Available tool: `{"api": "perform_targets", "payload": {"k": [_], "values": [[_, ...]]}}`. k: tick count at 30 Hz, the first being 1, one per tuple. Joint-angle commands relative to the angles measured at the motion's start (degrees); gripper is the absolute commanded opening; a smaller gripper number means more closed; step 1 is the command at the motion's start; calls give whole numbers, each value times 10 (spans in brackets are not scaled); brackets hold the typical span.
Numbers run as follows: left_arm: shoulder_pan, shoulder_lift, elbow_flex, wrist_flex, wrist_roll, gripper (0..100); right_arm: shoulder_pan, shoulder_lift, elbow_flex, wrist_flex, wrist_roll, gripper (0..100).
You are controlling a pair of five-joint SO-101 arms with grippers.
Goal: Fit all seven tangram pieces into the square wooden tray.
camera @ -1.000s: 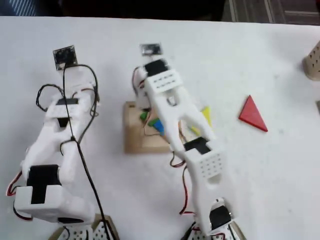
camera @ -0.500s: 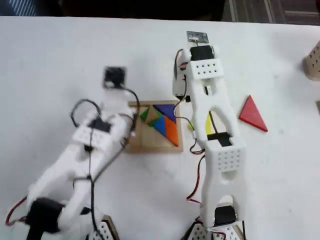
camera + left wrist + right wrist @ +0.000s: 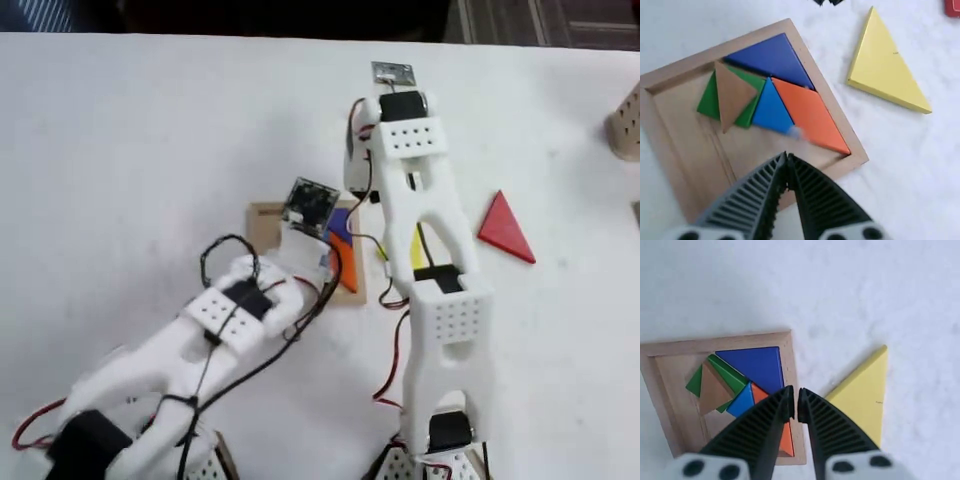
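High view, read from left to right: the left arm lies diagonally across the tabletop (image 3: 150, 120), with its wrist over the square wooden tray (image 3: 690, 145). The left hand (image 3: 786, 170) is pressed together with nothing in it, and hangs above the tray's near rim.

Five pieces are in the tray:
- large blue triangle (image 3: 771, 56), against the far rim
- green piece (image 3: 707, 102)
- tan triangle (image 3: 732, 95), overlapping the green piece
- small blue triangle (image 3: 771, 107)
- orange parallelogram (image 3: 812, 117), along the rim nearest the yellow triangle

The rest of the tray floor is bare wood.

The right hand (image 3: 794, 399) hangs above the tray's rim, between the tray and the yellow triangle (image 3: 885, 70). Its jaws are almost touching and hold nothing. The yellow triangle lies flat on the tabletop just beside the tray. The red triangle (image 3: 503, 230) lies flat farther right, well apart from the tray.

I judge the task to be partly done, since two of the seven pieces lie outside. The step in hand appears to be tidying the tray, because the tan triangle does not look seated. For the next move I would:
1. Nudge the tan triangle off the green piece so both lie flat.
2. Spread the right hand and lower it over an edge of the yellow triangle.
3. Carry the yellow triangle to the bare floor.

I cannot tell whether the open area matches the remaining shapes.
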State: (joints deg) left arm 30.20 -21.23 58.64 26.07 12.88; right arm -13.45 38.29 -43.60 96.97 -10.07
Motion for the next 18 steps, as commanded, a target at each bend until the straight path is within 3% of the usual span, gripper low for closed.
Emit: {"api": "perform_targets", "payload": {"k": [1,18], "values": [[-25,80,-82,-12,1,21,7,0,-1,-14,6,18],[-100,109,-113,-16,1,22,1,13,-3,-10,6,18]]}}
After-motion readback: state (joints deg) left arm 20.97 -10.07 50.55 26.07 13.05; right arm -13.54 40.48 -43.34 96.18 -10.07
